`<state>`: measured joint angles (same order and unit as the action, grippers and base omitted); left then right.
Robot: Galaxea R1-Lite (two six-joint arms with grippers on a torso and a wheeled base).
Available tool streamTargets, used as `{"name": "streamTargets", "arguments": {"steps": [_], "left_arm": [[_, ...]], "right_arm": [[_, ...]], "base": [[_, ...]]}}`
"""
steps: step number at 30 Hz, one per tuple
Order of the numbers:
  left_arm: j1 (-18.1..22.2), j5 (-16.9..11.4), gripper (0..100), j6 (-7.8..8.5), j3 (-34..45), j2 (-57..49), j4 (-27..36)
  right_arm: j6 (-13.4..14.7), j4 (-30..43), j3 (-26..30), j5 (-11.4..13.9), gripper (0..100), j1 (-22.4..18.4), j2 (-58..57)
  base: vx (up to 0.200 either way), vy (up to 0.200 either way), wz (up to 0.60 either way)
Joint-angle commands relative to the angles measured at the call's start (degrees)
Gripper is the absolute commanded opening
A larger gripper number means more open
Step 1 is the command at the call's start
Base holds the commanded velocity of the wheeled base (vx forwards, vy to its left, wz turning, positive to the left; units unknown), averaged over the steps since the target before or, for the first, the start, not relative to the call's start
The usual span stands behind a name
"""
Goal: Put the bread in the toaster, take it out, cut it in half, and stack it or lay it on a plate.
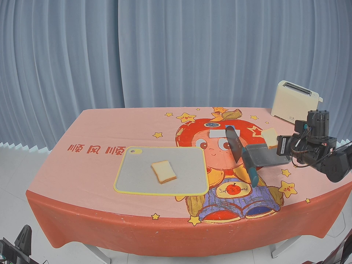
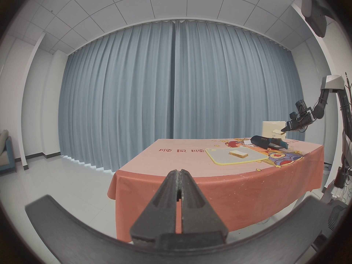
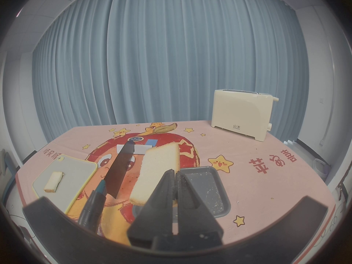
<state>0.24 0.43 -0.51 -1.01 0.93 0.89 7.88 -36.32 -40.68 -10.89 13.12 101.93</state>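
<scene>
over the tray, on the right: the right gripper (image 3: 176,173) has its fingers pinched on the near edge of a bread slice (image 3: 157,169); the slice is tilted and hangs clear of the grey tray (image 3: 211,195) below it
step in hand: as i read it, lowering this slice onto the grey tray; the toaster (image 1: 294,101) is at the far right of the table; its slot (image 1: 297,88) faces up
doing it well: turn the wrist so the slice comes level with the tray; come in from above and lower it straight; let go only once the slice rests on the tray; keep the pinch light, since soft crumb probably dents, and a hold at one edge lets the slice sag or swing
knife (image 1: 238,149): dark blade, teal handle; just left of the tray and seemingly propped on its rim; keep the slice away from it on the way
cutting board (image 1: 190,165): grey with a yellow rim, left of centre and near; a second slice (image 1: 164,171) lies flat on it
left gripper (image 2: 179,187): fingers pressed together on nothing; low, well off the near left of the table
surface: an orange-pink tablecloth (image 1: 110,129) with a cartoon figure and stars hangs over the near edge; on cloth the toaster may shift if bumped
room: a blue-grey pleated curtain (image 1: 146,44) runs behind the table; pale floor (image 2: 73,187); panelled ceiling (image 2: 183,0)
</scene>
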Motion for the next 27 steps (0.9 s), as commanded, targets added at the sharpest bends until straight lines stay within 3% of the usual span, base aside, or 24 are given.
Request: {"name": "streamTargets", "arguments": {"steps": [1,27], "left_arm": [[0.02,0.01,0,-0.02,0.75,-0.05,-0.01],[0.02,0.01,0,-0.02,0.75,-0.05,-0.01]], "right_arm": [[-0.05,-0.07,-0.01,0.08,0,-0.29,1.87],[-1.37,0.28,0.34,0.08,0,-1.87,5.56]], "base": [[0.000,0.000,0.00],[0.000,0.000,0.00]]}}
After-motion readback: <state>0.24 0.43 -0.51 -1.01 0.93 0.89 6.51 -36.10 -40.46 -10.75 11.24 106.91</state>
